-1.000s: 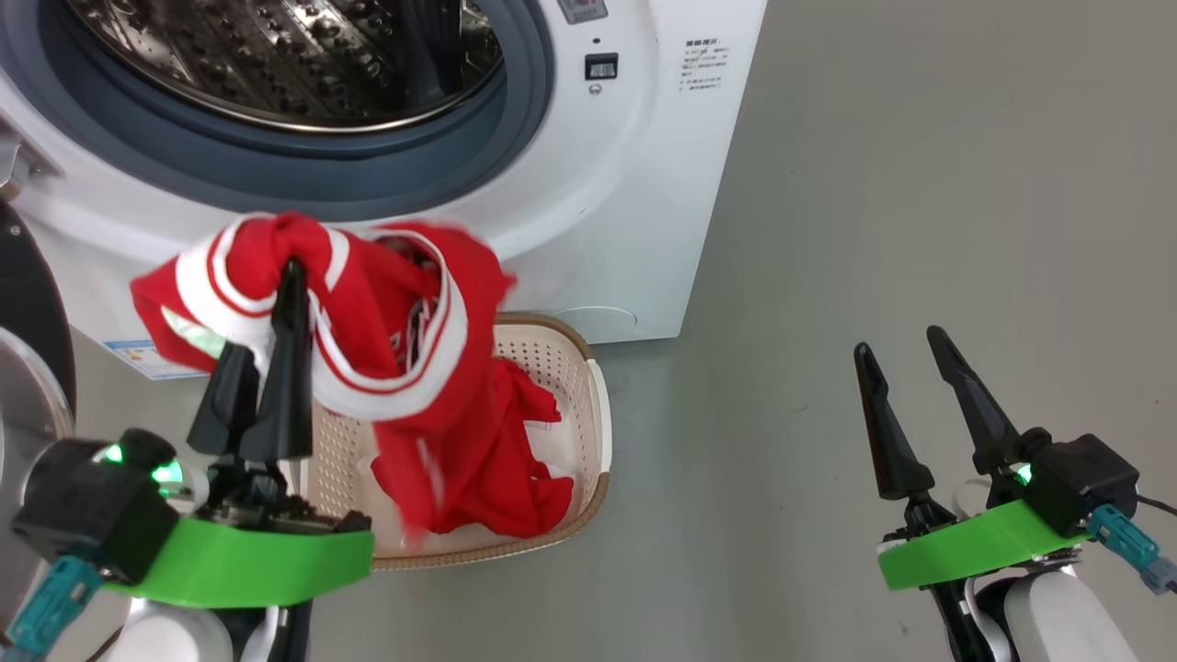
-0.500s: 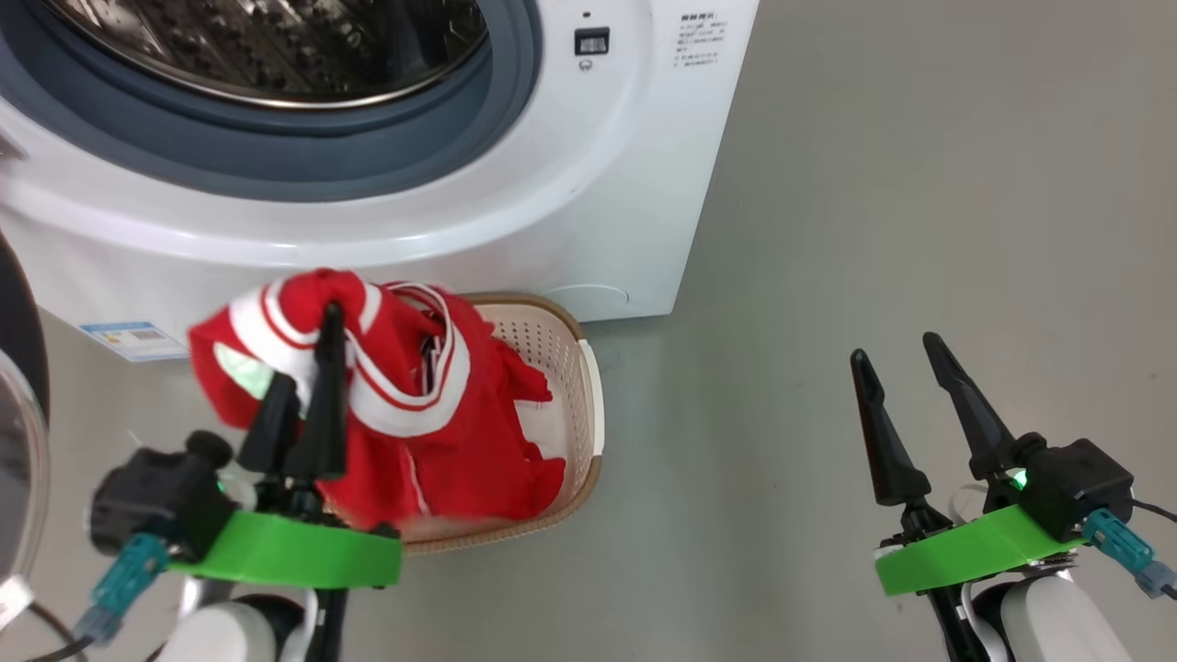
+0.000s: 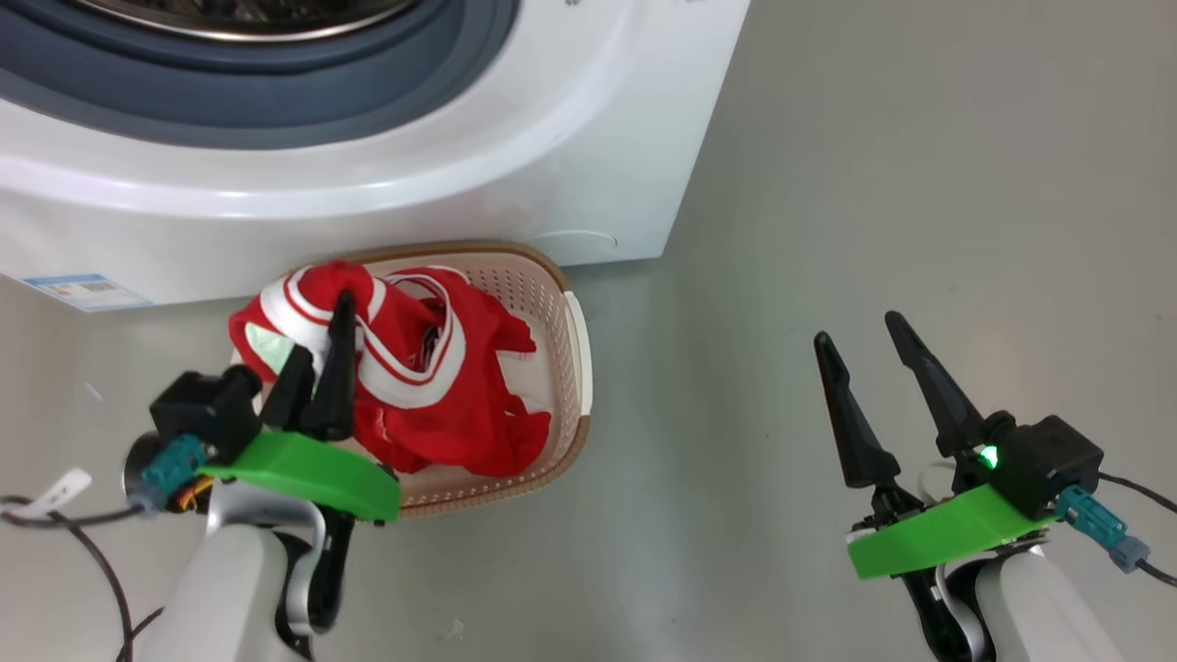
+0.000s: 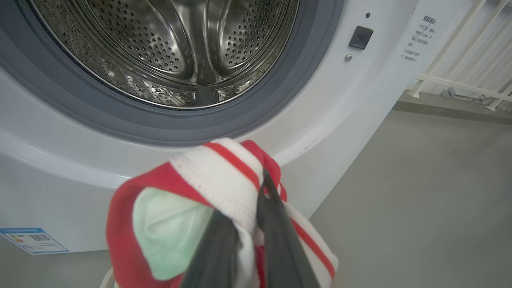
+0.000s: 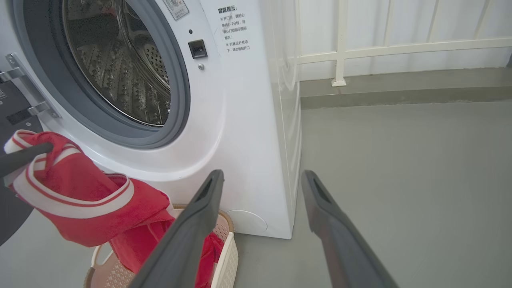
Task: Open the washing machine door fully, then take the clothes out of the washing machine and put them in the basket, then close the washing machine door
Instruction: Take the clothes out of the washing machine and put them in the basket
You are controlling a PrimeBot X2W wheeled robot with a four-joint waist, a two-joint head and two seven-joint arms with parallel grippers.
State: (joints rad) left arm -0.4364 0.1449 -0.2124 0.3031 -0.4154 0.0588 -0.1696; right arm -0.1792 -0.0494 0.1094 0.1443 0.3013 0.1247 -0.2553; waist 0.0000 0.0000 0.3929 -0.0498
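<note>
Clothes point(image 3: 432, 405), two red items. Item one, plain red: lying in the basket point(image 3: 577, 368), at 8 o'clock in the head view. Item two, white-striped trim: upper fold pinched in the left gripper point(image 3: 322, 326), lower part draped into the basket on top of item one.

Change over the last second: left gripper and striped item have come down from in front of the grey gasket point(image 3: 276, 51) to just above the basket's 9 o'clock side. More of the cloth now rests inside the rim. Head camera has tipped downward too, so the washing machine point(image 3: 570, 138) sliding toward 12 o'clock is a camera shift, not a move of the machine. Grip unchanged; right gripper point(image 3: 857, 325) unchanged.

Meaning for the task: transfer of the striped item judged nearly done, release outstanding. Drum point(image 4: 172, 48), as far as the left wrist view shows, holds no red cloth, so this is probably the last piece. Open at 9 o'clock in the right wrist view: washing machine door point(image 5: 16, 114); closing not yet begun.

Left fingers point(image 4: 276, 240): nearly pressed together, striped band clamped between them, tips ending within the fold.

Right gripper, at 4 o'clock in the head view: fingers spread wide, holding nothing, touching nothing, well apart from the basket.
</note>
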